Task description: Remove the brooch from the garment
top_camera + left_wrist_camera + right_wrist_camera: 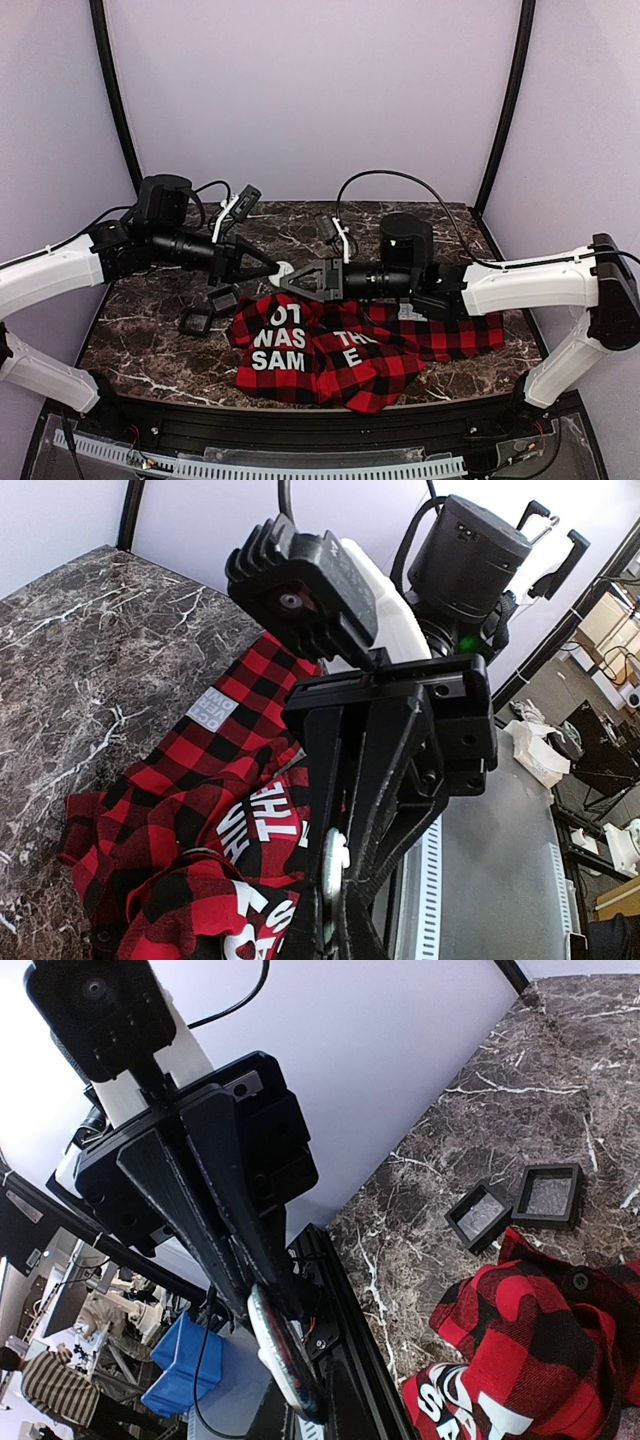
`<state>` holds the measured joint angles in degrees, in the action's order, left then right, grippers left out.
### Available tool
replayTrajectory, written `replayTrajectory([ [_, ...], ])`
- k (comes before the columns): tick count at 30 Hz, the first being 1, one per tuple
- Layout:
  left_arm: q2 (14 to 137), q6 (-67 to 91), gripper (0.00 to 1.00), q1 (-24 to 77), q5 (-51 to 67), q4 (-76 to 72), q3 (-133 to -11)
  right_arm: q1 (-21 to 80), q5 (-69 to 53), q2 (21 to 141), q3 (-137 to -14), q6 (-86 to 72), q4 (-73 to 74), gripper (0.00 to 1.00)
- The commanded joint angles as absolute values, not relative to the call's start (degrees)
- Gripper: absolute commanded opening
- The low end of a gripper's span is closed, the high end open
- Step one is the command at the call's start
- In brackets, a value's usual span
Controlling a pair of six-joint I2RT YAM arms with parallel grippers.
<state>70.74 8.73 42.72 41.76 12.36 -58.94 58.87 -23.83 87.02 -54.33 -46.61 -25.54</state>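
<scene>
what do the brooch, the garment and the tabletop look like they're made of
brooch: smooth pale grey-white disc, possibly plastic or metal; too small to be sure.
garment: soft matte woven cloth, likely flannel, since it crumples into loose folds.
tabletop: dark marble or a marble-look laminate, with white veins and a slight sheen.

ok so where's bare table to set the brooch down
Free: the marble table front-left, between the black square frames and the near edge; the back strip behind both arms; the front-right corner past the garment. Crowded: the centre, where the left gripper and right gripper meet on the brooch above the garment.
</scene>
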Motion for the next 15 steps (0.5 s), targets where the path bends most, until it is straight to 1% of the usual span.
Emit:
replayTrajectory([
  [1, 70.0, 7.3, 0.01, 45.7, 50.7, 12.9, -59.8, 55.0, -13.7, 90.1, -54.9, -52.6, -23.5, 0.04],
  [8, 69.8, 7.2, 0.01, 45.7, 50.2, 13.0, -59.8, 53.8, -13.4, 89.7, -51.5, -56.0, -26.6, 0.04],
  [15, 69.6, 6.9, 0.01, 45.7, 48.7, 13.4, -59.8, 53.6, -13.5, 90.1, -50.9, -56.4, -27.5, 0.04],
])
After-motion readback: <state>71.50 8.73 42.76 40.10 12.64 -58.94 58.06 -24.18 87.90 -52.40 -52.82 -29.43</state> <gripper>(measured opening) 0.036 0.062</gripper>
